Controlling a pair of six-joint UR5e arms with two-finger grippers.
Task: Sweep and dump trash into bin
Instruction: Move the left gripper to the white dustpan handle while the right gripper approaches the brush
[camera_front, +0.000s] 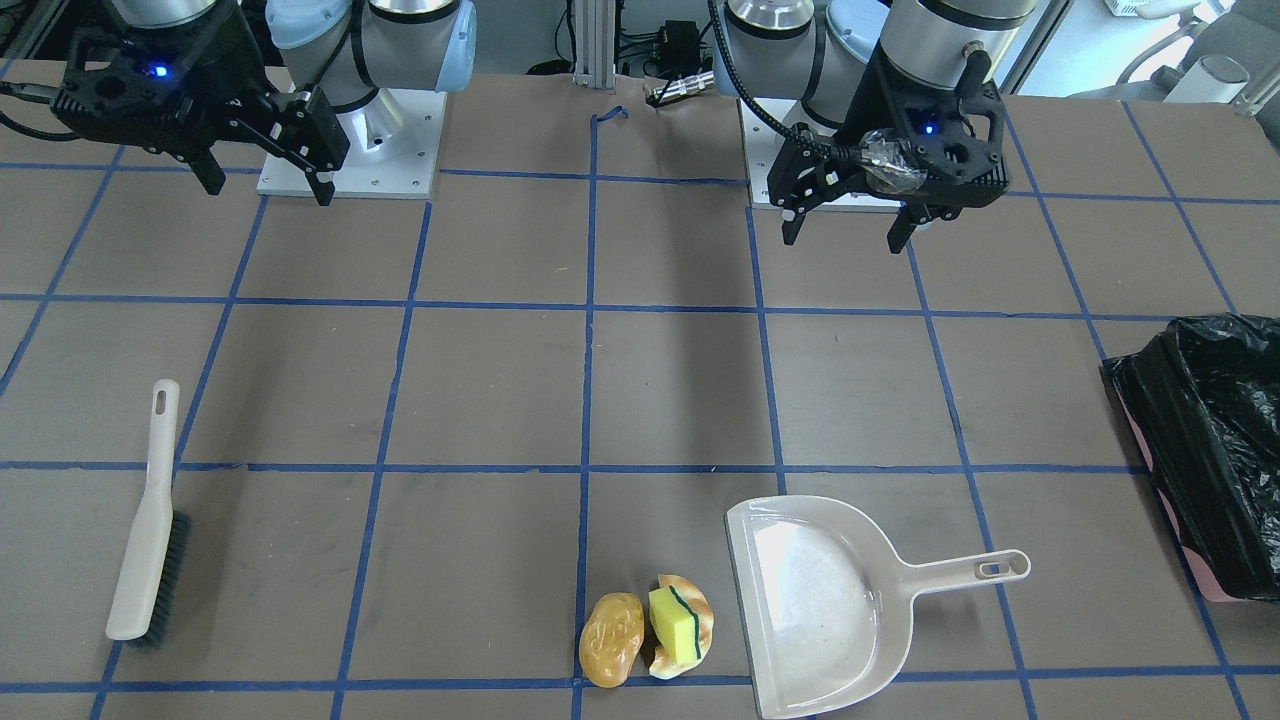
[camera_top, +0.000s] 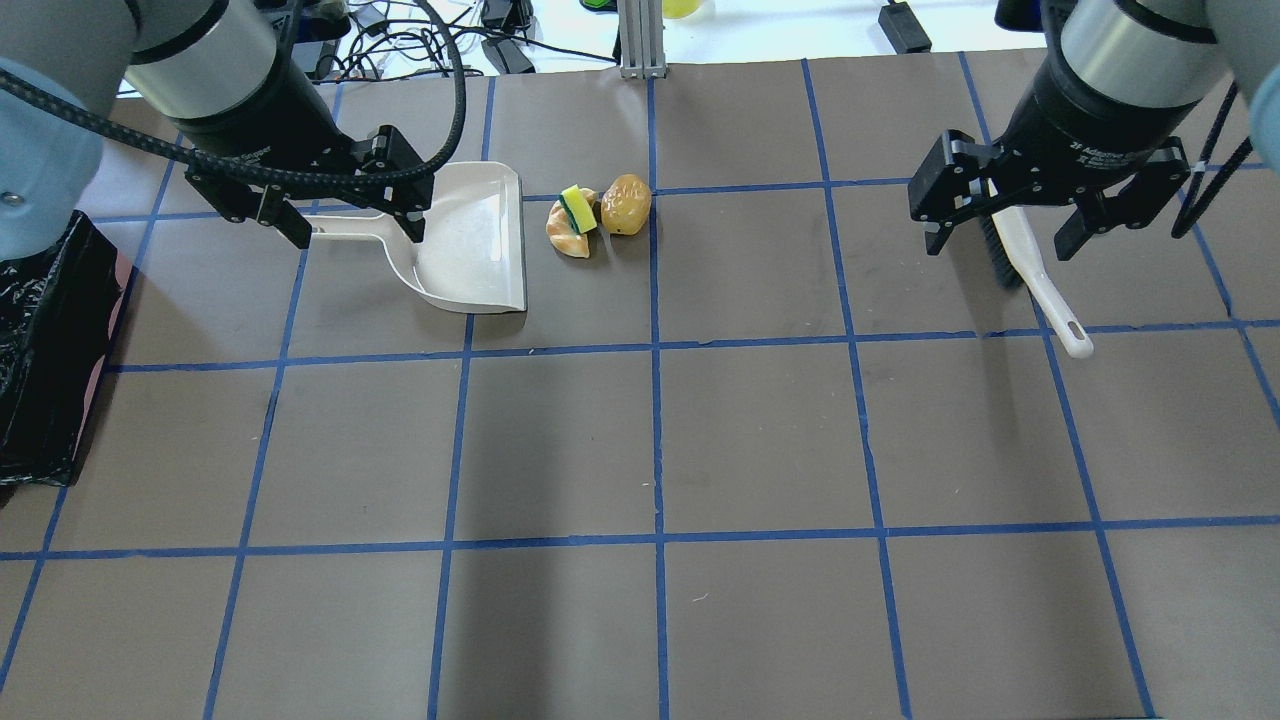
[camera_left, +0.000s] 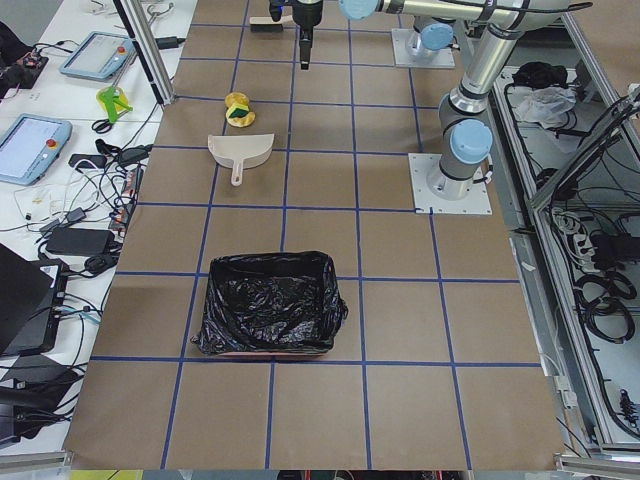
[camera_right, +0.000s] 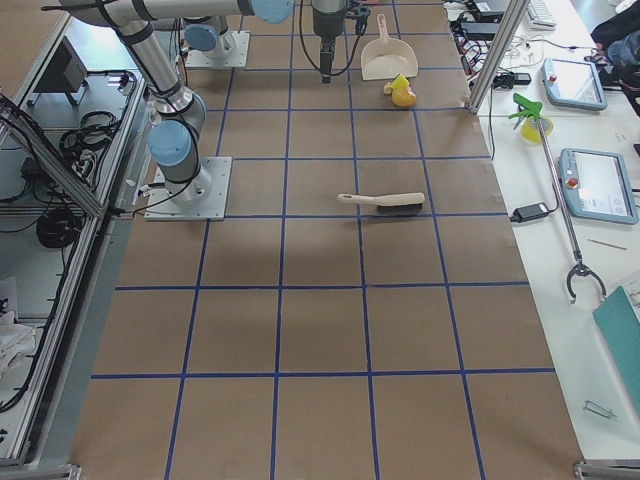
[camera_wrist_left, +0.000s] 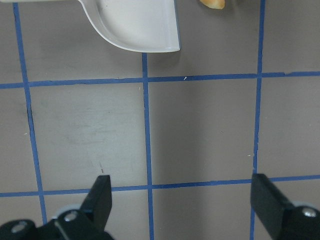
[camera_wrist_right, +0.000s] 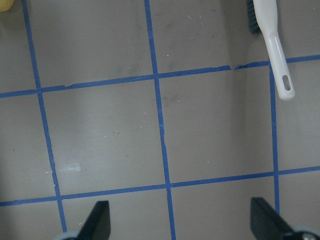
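Three pieces of trash lie huddled on the far side of the desk (camera_front: 500, 380): the glossy potato-like lump (camera_front: 611, 640), the bread-like crescent (camera_front: 703, 610) right beside it, and the yellow sponge block (camera_front: 673, 626) with its green stripe lying on the crescent. They sit just off the open lip of the beige dustpan (camera_front: 820, 610), whose handle points away from them toward the bin (camera_front: 1215, 440). That black-lined pink bin is at the desk's end on my left, well apart from the pan. The brush (camera_front: 148, 520) lies flat far out on my right, bristles on the desk, so the trash is between brush and pan. Both my left jaws and my right jaws are spread wide and hold nothing, hanging above the desk on my own side of the tools. My left wrist view shows the pan's near corner at its top edge, and my right wrist view shows the brush's handle end. I judge the job is at its very start: no tool has been picked up and nothing has been swept. Next I would lower my right jaws over the brush's handle and my left jaws over the pan's handle. Each handle is slim and lies low on the desk, so I must line the jaws across it and come down squarely before closing.
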